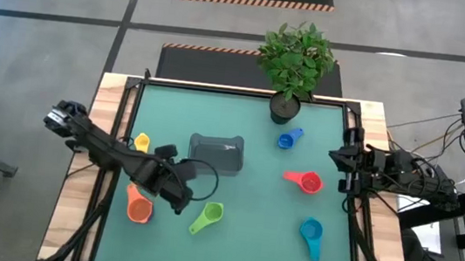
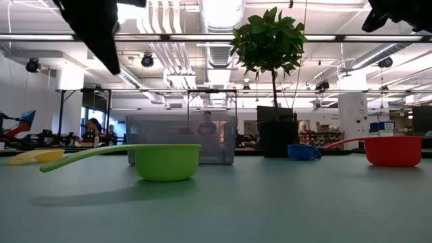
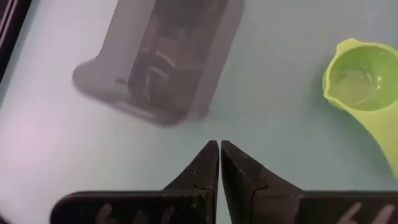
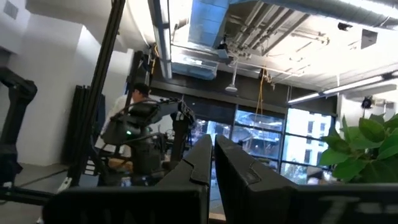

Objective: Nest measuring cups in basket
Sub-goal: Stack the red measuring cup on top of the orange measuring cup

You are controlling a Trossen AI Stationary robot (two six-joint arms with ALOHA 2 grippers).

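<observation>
The dark grey basket [image 1: 217,153] [image 3: 161,56] stands on its base mid-table. Around it, measuring cups rest on their bases: yellow [image 1: 141,143], orange [image 1: 138,206], green [image 1: 207,218] [image 3: 360,81] [image 2: 165,160], blue [image 1: 289,139], red [image 1: 306,182] and teal [image 1: 312,236]. My left gripper [image 1: 182,200] [image 3: 219,146] hangs shut and empty above the mat, between the orange and green cups, on the near side of the basket. At the table's right edge, my right gripper [image 1: 338,165] [image 4: 213,140] is shut and empty, raised and pointing up into the room.
A potted plant [image 1: 295,63] in a black pot [image 1: 284,108] stands at the table's far edge. The wooden table rim [image 1: 112,90] frames the green mat. People show in the room beyond the table.
</observation>
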